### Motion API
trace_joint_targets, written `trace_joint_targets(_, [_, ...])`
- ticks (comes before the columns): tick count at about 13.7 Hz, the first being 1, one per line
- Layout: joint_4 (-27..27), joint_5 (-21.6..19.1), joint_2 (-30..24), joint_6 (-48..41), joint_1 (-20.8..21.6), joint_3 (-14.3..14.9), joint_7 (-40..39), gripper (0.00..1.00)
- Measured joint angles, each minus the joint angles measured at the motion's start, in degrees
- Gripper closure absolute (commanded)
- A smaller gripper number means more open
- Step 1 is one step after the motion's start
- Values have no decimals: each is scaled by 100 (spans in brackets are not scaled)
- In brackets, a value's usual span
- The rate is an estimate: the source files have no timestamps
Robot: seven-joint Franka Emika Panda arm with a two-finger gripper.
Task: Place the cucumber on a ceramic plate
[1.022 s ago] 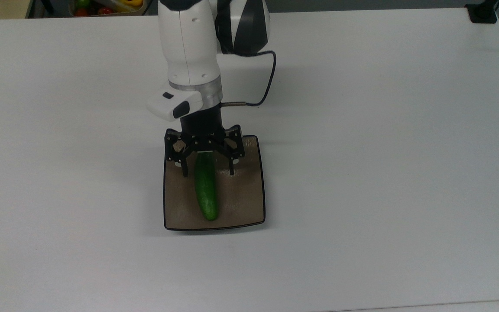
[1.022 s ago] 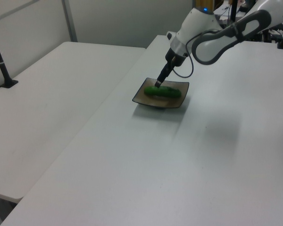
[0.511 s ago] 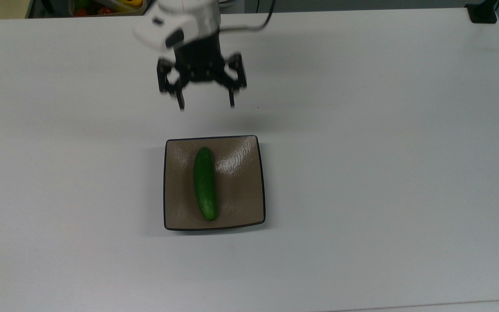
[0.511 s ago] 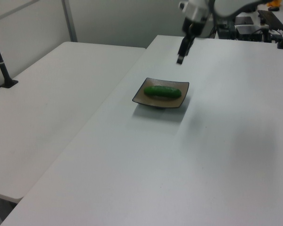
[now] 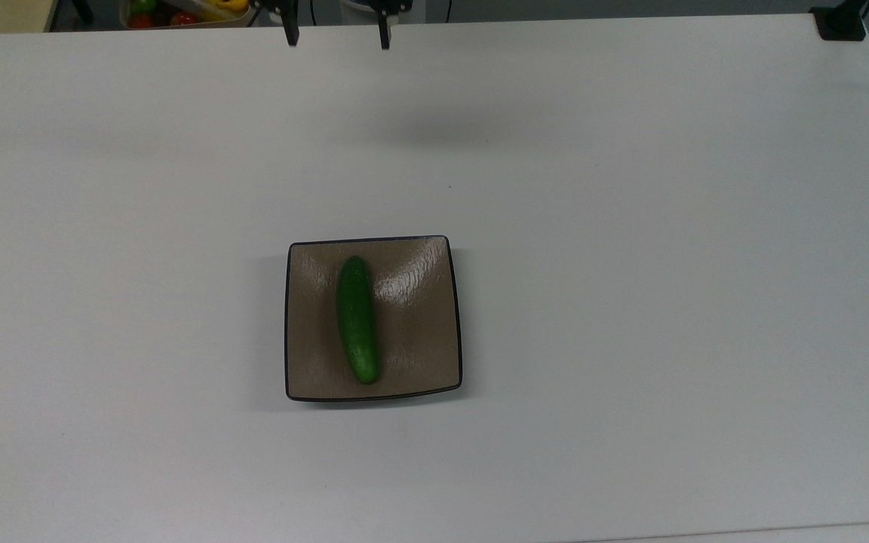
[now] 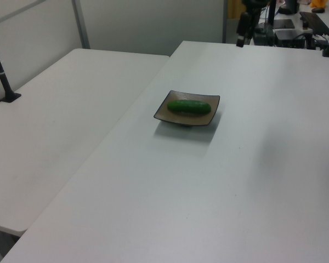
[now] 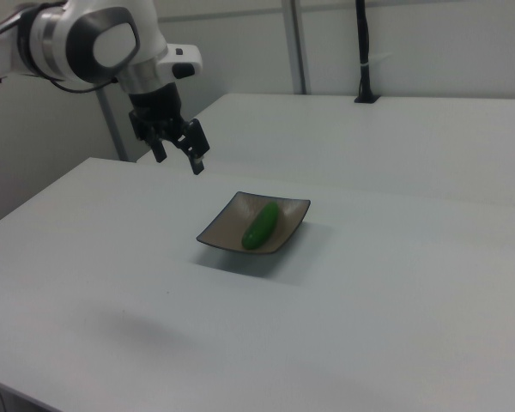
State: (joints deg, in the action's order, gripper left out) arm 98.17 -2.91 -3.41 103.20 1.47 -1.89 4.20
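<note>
The dark-green cucumber [image 5: 357, 320] [image 6: 189, 107] [image 7: 261, 225] lies lengthwise on the square tan-brown ceramic plate [image 5: 419, 339] [image 6: 160, 112] [image 7: 219, 232], a little toward the top view's left of the plate's middle. My gripper [image 5: 335, 41] [image 7: 180, 160] hangs open and empty in the air, well away from the plate, at the top view's upper edge. In the right view it is up and to the left of the plate. In the left view the gripper [image 6: 242, 39] hangs by the table's far edge.
The plate stands on a wide white table [image 5: 631, 264]. A bin of colourful produce [image 5: 185, 11] sits past the table's far edge in the top view. A second white table [image 6: 60, 109] adjoins in the left view. A black post base [image 5: 840, 23] stands at the top view's upper right corner.
The open gripper has lifted off the cucumber and drawn back from over the plate to the top view's upper edge. Cucumber and plate have stayed put.
</note>
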Motion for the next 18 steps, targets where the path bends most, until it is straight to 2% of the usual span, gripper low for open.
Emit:
trace_joint_targets(3, [2,0,-227,-609,65,92,77,0])
trace_joint_targets(6, [7,0,-351,-896,314,268,92,0])
trace_joint_targets(12, [51,-1,-329,-907,505,304,77,0])
trace_joint_targets(14, [60,-1,-262,-856,508,314,-160,0])
trace_joint_targets(18, [67,0,-82,-244,497,375,-562,0])
